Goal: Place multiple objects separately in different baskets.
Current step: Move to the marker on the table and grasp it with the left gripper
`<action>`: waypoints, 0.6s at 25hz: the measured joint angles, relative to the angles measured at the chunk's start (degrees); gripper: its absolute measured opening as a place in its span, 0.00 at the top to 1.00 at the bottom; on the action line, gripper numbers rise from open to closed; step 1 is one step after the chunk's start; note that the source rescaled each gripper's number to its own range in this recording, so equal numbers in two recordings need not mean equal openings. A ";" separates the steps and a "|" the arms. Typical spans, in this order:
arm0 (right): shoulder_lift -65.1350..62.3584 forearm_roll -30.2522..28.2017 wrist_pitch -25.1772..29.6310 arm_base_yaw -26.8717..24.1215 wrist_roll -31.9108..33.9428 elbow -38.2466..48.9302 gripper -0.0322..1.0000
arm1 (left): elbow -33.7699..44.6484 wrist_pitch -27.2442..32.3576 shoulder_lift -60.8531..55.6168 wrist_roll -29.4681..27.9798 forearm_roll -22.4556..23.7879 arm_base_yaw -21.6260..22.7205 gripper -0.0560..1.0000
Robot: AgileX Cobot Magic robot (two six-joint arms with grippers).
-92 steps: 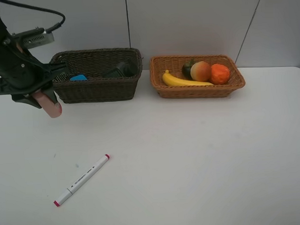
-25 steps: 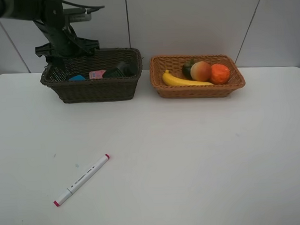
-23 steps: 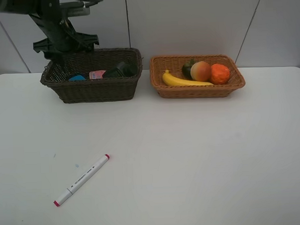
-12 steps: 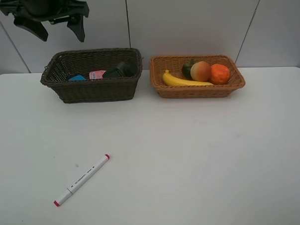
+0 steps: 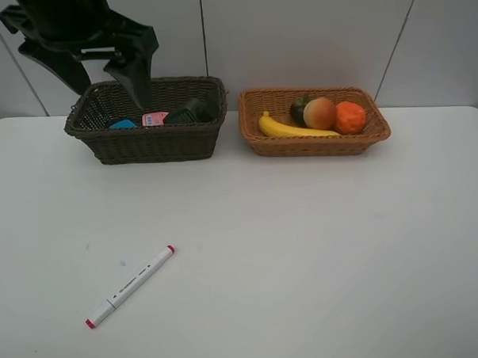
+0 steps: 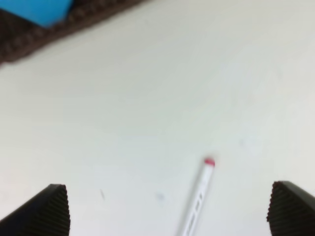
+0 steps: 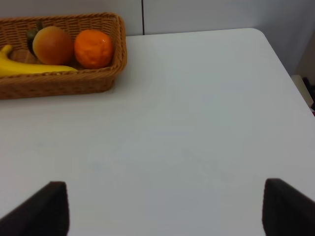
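The left gripper [image 5: 99, 62], which had carried the pink bottle [image 5: 154, 118] in beside the dark brown basket [image 5: 146, 143] moments earlier, had dropped it inside and lifted clear; its jaws were spread wide and empty above the basket's left end. The right gripper [image 7: 162, 209] was spread wide too, holding nothing, over bare table.

Nearly done, by my read: banana [image 5: 294, 129], peach [image 5: 320, 113], orange [image 5: 350, 117] and the dark mangosteen [image 5: 299, 108] sat in the orange-tan basket [image 5: 317, 146]. Only the white marker [image 5: 129, 287] was left, lying flat near the table's front-left, well apart from both baskets.

Plenty of open table [image 5: 306, 263] surrounded it, though the front and left edges were near that marker, so the approach looked easy from above.
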 joint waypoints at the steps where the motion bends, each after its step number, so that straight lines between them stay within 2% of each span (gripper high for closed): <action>1: 0.00 0.00 0.00 0.00 0.00 0.00 0.00 | 2.25 0.00 -0.28 -0.05 -0.37 -0.37 0.00; 7: 0.00 0.00 0.00 0.00 0.00 0.00 0.00 | 15.34 -0.85 -0.46 -0.05 -3.05 -0.64 0.00; 15: 0.00 0.00 0.00 0.00 0.00 0.00 0.00 | 29.76 -13.72 -0.50 -0.05 -6.06 -0.64 0.00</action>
